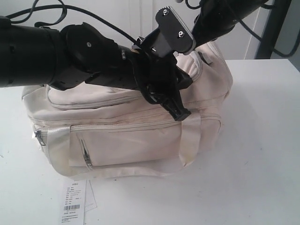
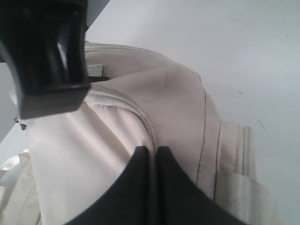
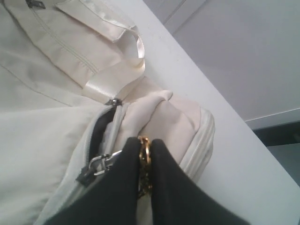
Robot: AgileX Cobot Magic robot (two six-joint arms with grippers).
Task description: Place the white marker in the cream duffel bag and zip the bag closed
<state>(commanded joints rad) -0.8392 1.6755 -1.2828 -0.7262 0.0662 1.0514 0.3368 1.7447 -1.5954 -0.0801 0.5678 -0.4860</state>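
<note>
The cream duffel bag (image 1: 131, 140) lies on the white table, and the white marker is out of view. My left gripper (image 1: 180, 111) reaches over the bag's top. In the left wrist view the left gripper (image 2: 151, 152) is shut, pinching the bag (image 2: 178, 103) along its zip seam (image 2: 140, 115). My right gripper (image 3: 145, 143) is shut on a gold ring pull (image 3: 145, 147) at the bag's end. Beside it are a grey metal slider (image 3: 98, 165) and a short dark open gap in the zip (image 3: 98, 130). In the exterior view the left arm hides the right fingertips.
A white barcode paper tag (image 1: 74, 204) lies on the table (image 1: 262, 168) in front of the bag. A webbing handle (image 1: 190, 140) hangs down the bag's front beside the zip pocket (image 1: 122, 138). The left arm's wrist block (image 1: 173, 30) sits over the bag's top.
</note>
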